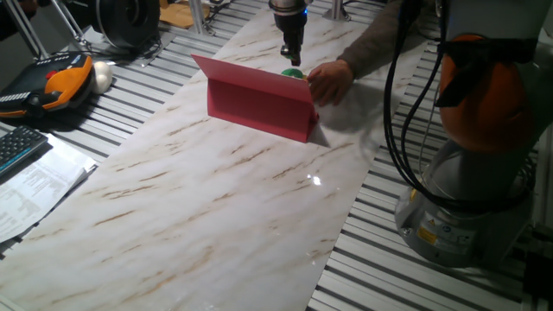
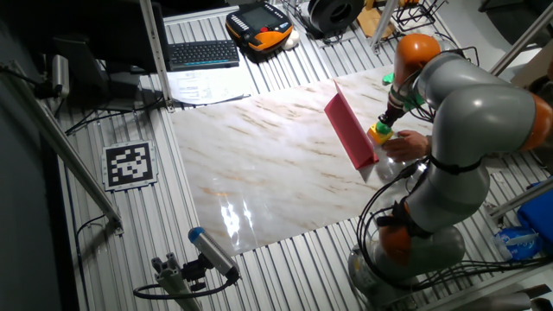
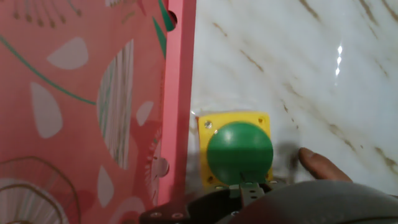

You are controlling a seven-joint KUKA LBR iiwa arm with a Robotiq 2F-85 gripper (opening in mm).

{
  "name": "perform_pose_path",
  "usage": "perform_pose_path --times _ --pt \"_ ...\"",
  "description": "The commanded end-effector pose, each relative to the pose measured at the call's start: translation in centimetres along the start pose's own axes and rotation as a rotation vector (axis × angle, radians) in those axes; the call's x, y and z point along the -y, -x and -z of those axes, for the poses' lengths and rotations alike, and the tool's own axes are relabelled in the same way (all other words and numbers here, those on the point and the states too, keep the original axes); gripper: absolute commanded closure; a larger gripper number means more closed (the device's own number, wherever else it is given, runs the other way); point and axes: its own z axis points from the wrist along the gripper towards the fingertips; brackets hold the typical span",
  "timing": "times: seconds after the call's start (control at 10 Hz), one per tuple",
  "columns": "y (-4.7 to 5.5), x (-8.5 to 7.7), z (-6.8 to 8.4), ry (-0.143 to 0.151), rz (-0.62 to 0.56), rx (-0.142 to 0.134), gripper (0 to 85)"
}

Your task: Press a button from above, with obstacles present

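Note:
The button [image 3: 239,152] has a round green cap on a yellow base [image 3: 233,121] and sits on the marble table right behind the red board [image 1: 259,104]. In the hand view the board [image 3: 93,106] fills the left, its inner face patterned. My gripper [image 1: 294,57] points straight down just above the button [image 1: 294,73]. In the other fixed view the gripper [image 2: 389,117] hovers over the button [image 2: 380,132], beside the board [image 2: 350,130]. No view shows a gap or contact between the fingertips.
A person's hand [image 1: 328,82] rests on the table next to the button; its fingertip [image 3: 320,165] shows in the hand view. An orange pendant [image 1: 52,82], a keyboard [image 1: 17,147] and papers [image 1: 34,186] lie at the left. The robot base [image 1: 467,199] stands at the right.

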Motion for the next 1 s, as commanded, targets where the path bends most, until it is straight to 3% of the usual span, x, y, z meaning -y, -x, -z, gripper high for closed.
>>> perform_pose_path --times 0.0,0.4,0.9 --pt "0.1 0.2 -0.3 0.0 0.003 0.006 85.0" --pt "1.5 0.4 -1.8 0.017 0.017 0.024 85.0" --pt "1.9 0.1 -3.2 0.024 0.019 0.039 85.0"
